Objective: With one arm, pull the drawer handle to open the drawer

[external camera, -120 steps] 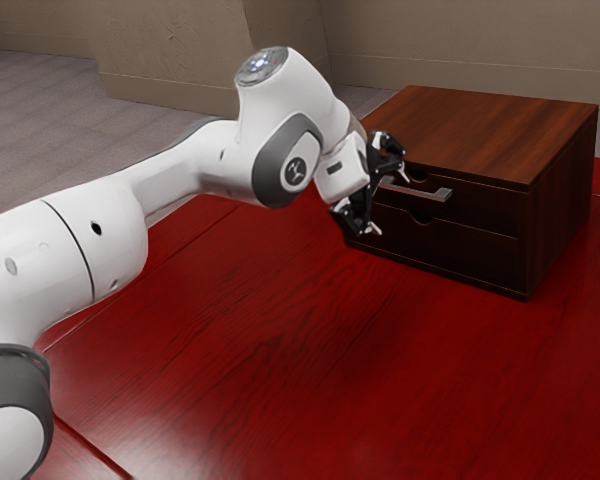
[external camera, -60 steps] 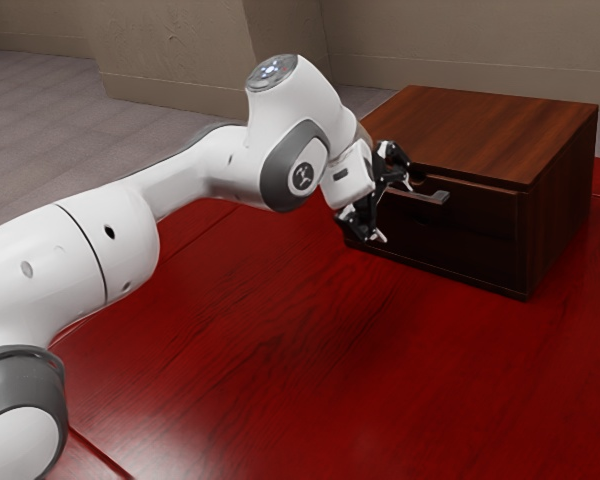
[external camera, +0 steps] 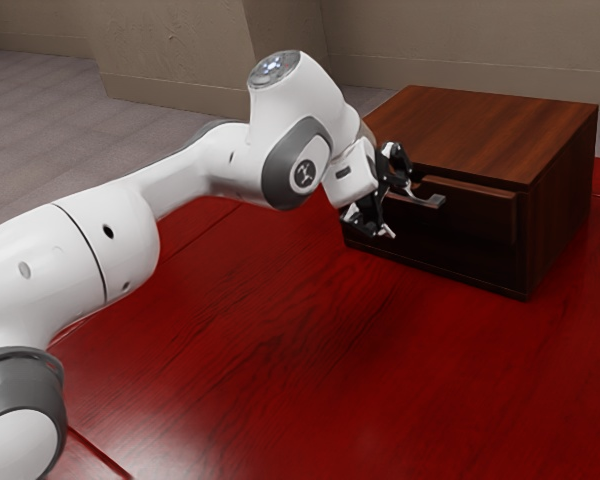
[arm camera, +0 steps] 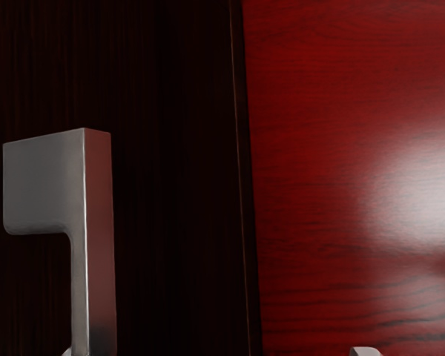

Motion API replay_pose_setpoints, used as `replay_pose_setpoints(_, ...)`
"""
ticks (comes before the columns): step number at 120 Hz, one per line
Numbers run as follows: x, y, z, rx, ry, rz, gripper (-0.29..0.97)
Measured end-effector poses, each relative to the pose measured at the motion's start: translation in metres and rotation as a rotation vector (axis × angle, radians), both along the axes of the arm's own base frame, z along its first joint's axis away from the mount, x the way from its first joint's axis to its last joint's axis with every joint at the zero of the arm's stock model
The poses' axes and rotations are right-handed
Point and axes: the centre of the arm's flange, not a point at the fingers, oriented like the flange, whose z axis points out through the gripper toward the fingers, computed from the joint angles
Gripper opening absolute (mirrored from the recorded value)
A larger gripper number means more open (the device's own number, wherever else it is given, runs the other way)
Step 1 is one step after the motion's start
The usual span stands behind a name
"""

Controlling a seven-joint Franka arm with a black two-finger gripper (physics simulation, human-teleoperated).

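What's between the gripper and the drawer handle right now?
Nothing. In the exterior view the gripper sits right at the drawer handle's end, with no object between them.

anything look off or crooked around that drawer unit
Nothing stands out. The wooden drawer unit sits flat and intact on the red table. Its metal handle is straight and level, and the open pincer is at the handle's end nearest the arm.
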Motion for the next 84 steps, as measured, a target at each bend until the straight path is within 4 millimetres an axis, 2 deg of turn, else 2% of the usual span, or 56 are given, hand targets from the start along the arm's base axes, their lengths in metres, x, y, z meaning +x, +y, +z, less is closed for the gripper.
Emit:
replay_pose_setpoints(19,0.0,0.009,0.002,-0.008,0.002,0.02,0.32)
replay_pose_setpoints(84,0.0,0.01,0.006,-0.053,0.005,0.05,-0.04)
